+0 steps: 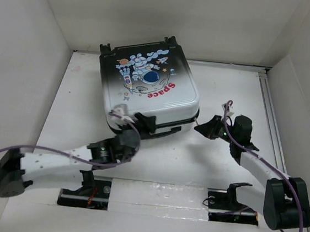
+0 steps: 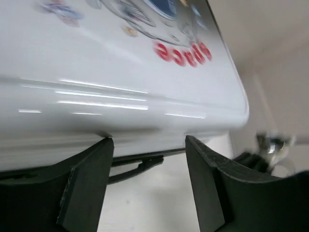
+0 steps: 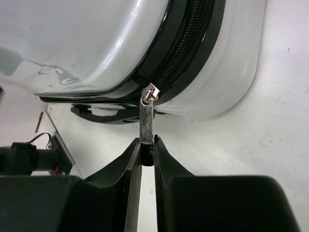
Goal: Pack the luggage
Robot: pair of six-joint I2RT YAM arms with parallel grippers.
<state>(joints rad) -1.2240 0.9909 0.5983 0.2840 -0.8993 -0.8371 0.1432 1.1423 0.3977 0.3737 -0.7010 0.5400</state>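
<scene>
Right end effector: its two fingers are pressed together on the flat metal zipper pull, which runs straight from the fingertips up to the slider on the black zipper track. The slider sits at the near right corner of the luggage, so this end effector lies just beside that corner, low over the counter, joined to the case only through the pull.

Left end effector: its fingers stand apart, tips up against the near side wall of the luggage, below the printed lid. One tip appears to touch the shell; whether the other does cannot be told. The black handle shows in the gap between them, lower down on the same side.

The luggage lies flat on the counter towards its far side, astronaut print and red "Space" word facing up, with the two shell halves drawn together. Its black wheels point to the far wall and the handle side faces the arms. The left end effector meets the middle of that near side, and the right one meets its right corner.
</scene>
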